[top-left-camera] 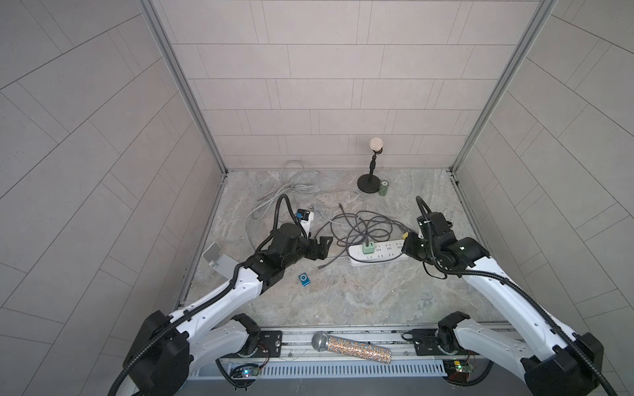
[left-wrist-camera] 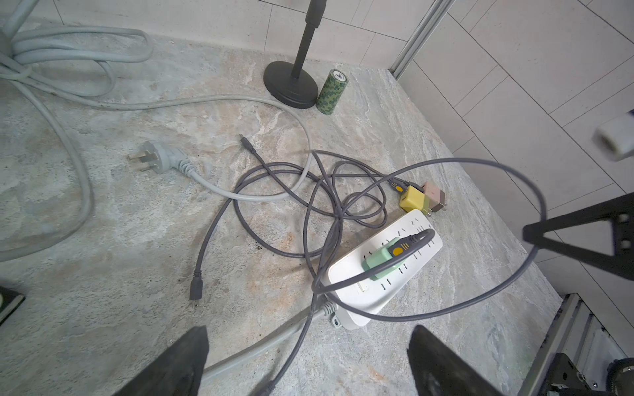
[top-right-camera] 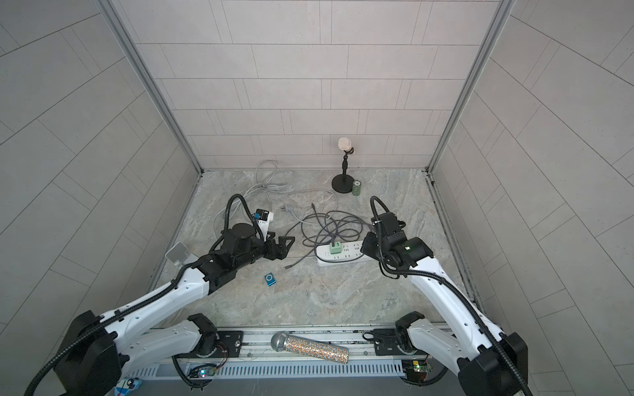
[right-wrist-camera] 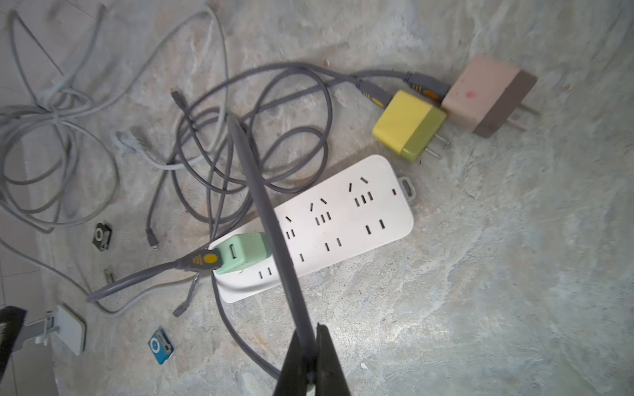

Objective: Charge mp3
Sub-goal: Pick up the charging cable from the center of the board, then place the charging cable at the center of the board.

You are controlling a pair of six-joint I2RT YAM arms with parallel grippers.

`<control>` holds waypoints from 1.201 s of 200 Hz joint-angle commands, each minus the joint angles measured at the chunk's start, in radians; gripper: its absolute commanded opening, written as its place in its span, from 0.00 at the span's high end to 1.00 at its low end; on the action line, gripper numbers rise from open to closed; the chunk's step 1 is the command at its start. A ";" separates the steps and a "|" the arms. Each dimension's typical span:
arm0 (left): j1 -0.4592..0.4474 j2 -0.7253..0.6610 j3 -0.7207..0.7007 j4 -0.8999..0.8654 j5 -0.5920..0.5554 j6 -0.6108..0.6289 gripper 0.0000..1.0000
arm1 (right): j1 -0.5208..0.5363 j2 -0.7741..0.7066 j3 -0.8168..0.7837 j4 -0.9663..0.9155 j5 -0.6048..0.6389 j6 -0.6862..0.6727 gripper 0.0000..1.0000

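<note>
I see a marbled grey tabletop (top-left-camera: 343, 298). Lying on it: white power strip (top-left-camera: 387, 254), dark grey cables (top-left-camera: 368, 223) tangled just behind, pale grey mains cord (left-wrist-camera: 157, 160) looped back left, yellow charger (right-wrist-camera: 408, 125) beside pink charger (right-wrist-camera: 487, 94) off the strip's end, blue mp3 player (top-left-camera: 304, 278) apart in front, mic stand base (top-left-camera: 368, 182) next to green roll (top-left-camera: 384, 188).

Robot lab test cell, not a lived-in room. Giveaways: three tile-pattern panel walls (top-left-camera: 326, 85) butted into bare aluminium posts (top-left-camera: 182, 85). The marble-look floor board (top-left-camera: 343, 291) stops at a front rail (top-left-camera: 295, 343). The left arm (top-left-camera: 219, 298) and right arm (top-left-camera: 497, 295) are mounted at that rail. Below it sit exposed circuit boards (top-left-camera: 245, 373) with lit LEDs and loose wiring, next to a vented strip (top-left-camera: 343, 369). Floor items read as staged props: power strip (top-left-camera: 377, 253), grey cable (right-wrist-camera: 267, 219), mic stand (top-left-camera: 372, 171) by the back wall, glitter microphone (top-left-camera: 353, 349) lying on the rail.
</note>
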 commanded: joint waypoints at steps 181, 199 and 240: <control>0.001 0.133 0.128 0.038 0.074 0.046 0.05 | -0.106 0.182 0.651 0.151 -0.539 0.039 1.00; 0.002 0.177 0.155 0.043 0.094 0.041 0.07 | -0.106 0.212 0.693 0.179 -0.556 0.059 1.00; 0.001 0.244 0.189 0.090 0.127 0.025 0.07 | -0.106 0.266 0.775 0.217 -0.593 0.087 1.00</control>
